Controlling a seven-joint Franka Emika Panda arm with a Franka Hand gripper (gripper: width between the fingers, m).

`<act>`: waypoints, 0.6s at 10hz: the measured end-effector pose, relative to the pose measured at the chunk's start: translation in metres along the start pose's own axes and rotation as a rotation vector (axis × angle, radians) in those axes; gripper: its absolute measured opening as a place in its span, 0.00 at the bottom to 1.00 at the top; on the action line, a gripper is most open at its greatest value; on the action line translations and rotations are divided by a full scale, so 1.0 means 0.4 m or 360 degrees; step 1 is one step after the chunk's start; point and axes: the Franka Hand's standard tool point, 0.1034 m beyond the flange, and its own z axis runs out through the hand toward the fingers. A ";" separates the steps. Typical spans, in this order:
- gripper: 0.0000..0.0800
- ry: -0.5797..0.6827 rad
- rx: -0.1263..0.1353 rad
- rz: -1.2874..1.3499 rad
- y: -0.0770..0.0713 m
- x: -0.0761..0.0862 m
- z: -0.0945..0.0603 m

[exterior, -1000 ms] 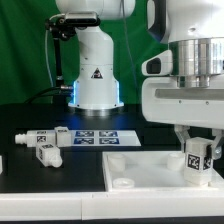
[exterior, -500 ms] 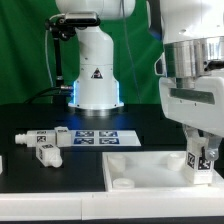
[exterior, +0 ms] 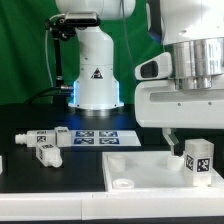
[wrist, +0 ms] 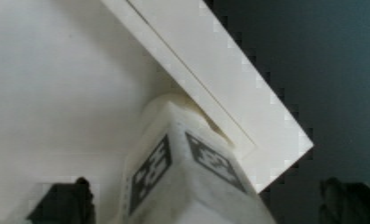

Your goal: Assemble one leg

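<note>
White tagged leg (exterior: pixel 197 160) is standing upright on the flat white panel (exterior: pixel 140 168) at the exterior view's right. End effector (exterior: pixel 190 137) sits right above it, fingers apart, not gripping the leg.

We see a green backdrop (exterior: pixel 30 45) filling the rear of the scene, hanging in soft vertical folds. Below it lies a black table (exterior: pixel 25 170), matte and dark, with a pale edge along its front. The marker board (exterior: pixel 97 137) lies flat on it, near the back. A bluish glow (exterior: pixel 72 97) shows just above the tabletop
</note>
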 end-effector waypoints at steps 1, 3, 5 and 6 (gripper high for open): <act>0.81 0.0002 -0.0001 -0.0070 0.002 0.004 0.000; 0.81 0.0007 -0.0012 -0.0360 0.007 0.009 0.000; 0.81 0.0024 -0.0055 -0.0915 0.012 0.027 -0.007; 0.81 0.0020 -0.0076 -0.1095 0.009 0.029 -0.010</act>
